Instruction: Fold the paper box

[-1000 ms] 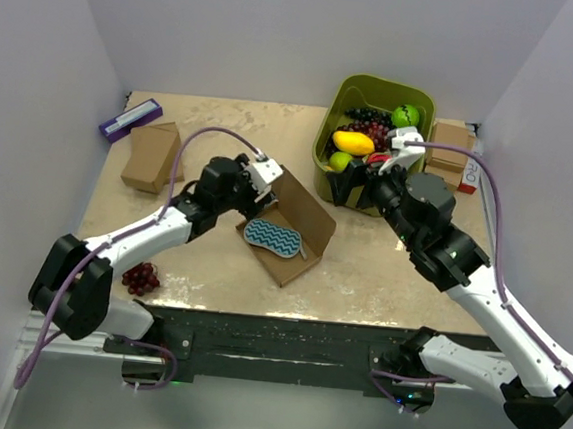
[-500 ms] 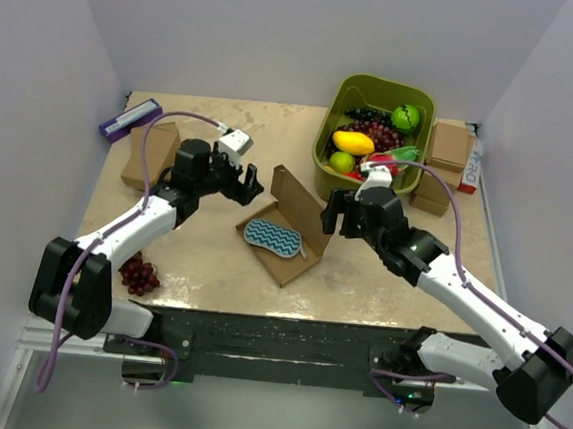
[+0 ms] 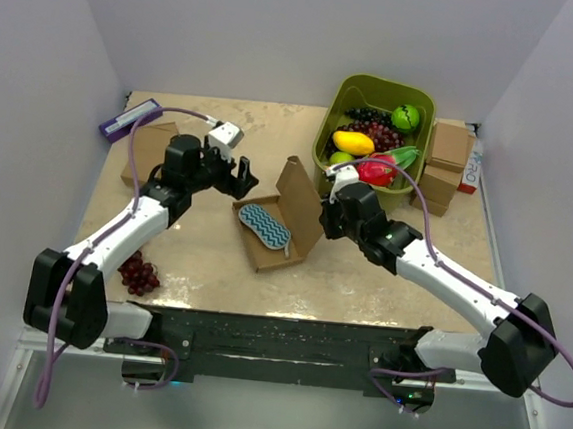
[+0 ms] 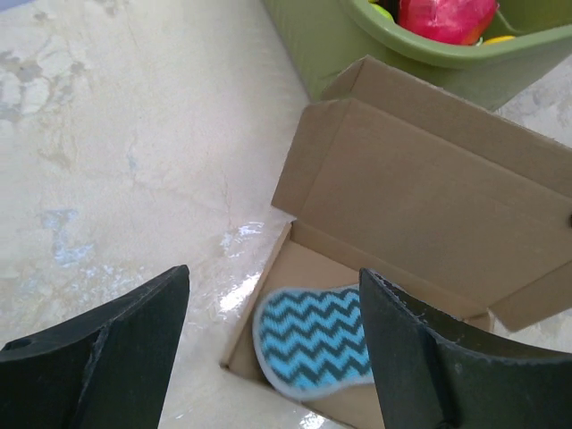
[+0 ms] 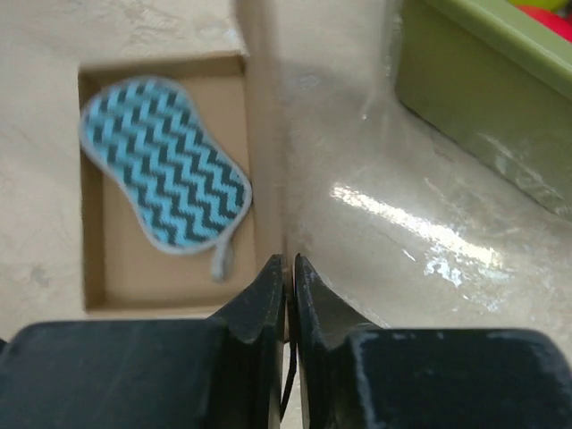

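The paper box (image 3: 264,245) lies open mid-table, its lid (image 3: 303,198) standing upright. A blue zigzag sponge (image 3: 264,226) rests in its tray. My right gripper (image 3: 329,214) is shut on the lid's edge, seen edge-on in the right wrist view as a thin card (image 5: 264,134) running into the pinched gripper (image 5: 288,264), with the sponge (image 5: 162,175) to its left. My left gripper (image 3: 241,178) hovers open just left of the box, touching nothing. In the left wrist view the left gripper (image 4: 273,290) frames the box (image 4: 411,188) and the sponge (image 4: 313,338).
A green bin (image 3: 326,128) of fruit stands at the back right, close behind the lid. Small brown boxes (image 3: 450,154) are stacked right of it. Another brown box (image 3: 143,152) and a purple item (image 3: 129,118) lie at the back left. Grapes (image 3: 141,275) lie near the front left.
My right arm came down to the box lid and closed on its edge. The left gripper rose a little and turned. The box shifted slightly left.
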### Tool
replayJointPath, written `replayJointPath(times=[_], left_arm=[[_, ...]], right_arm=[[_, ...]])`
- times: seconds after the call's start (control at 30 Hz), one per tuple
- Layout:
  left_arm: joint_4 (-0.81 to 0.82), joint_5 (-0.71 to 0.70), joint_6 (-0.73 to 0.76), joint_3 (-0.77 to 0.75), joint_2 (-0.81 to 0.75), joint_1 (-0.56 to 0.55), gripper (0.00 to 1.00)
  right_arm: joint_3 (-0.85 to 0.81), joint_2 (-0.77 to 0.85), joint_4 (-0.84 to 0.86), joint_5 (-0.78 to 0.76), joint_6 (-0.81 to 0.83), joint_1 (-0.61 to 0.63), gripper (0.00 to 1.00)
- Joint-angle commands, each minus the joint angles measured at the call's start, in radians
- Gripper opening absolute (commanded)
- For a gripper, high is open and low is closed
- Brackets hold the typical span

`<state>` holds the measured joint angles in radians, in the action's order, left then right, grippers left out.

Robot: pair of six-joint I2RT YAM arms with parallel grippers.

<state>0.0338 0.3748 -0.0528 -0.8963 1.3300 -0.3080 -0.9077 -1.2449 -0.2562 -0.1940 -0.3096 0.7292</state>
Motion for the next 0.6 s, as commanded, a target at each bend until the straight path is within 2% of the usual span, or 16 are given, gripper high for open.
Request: replayJointPath(times=[0.0, 0.07, 0.2, 0.23, 0.33, 0.4, 0.47, 0.57], left_arm=[[0.014, 0.013, -0.016, -0.041, -0.081, 0.041, 0.81], [0.014, 0.024, -0.016, -0.036, -0.113, 0.058, 0.81], [0.021, 0.029, -0.015, -0.012, -0.173, 0.081, 0.82], [0.023, 0.024, -0.013, -0.007, -0.183, 0.086, 0.82], [0.02, 0.032, -0.01, 0.011, -0.206, 0.087, 0.83], [0.011, 0.047, -0.005, 0.02, -0.212, 0.087, 0.84], [0.002, 0.052, -0.002, 0.02, -0.206, 0.087, 0.84], [-0.015, 0.067, 0.004, 0.016, -0.186, 0.087, 0.84]], right_arm=[[-0.056, -0.008, 0.058, 0.164, 0.344, 0.007, 0.04], [-0.065, 0.002, 0.07, 0.226, 0.438, 0.004, 0.02], [-0.094, -0.017, 0.097, 0.294, 0.503, 0.004, 0.04], [-0.109, -0.028, 0.072, 0.275, 0.515, 0.003, 0.13], [-0.177, -0.088, 0.019, 0.151, 0.553, 0.004, 0.25], [-0.203, -0.1, 0.025, 0.014, 0.526, 0.003, 0.55], [-0.226, -0.096, 0.035, -0.036, 0.465, 0.003, 0.76], [-0.241, -0.061, 0.035, -0.047, 0.342, 0.004, 0.81]])
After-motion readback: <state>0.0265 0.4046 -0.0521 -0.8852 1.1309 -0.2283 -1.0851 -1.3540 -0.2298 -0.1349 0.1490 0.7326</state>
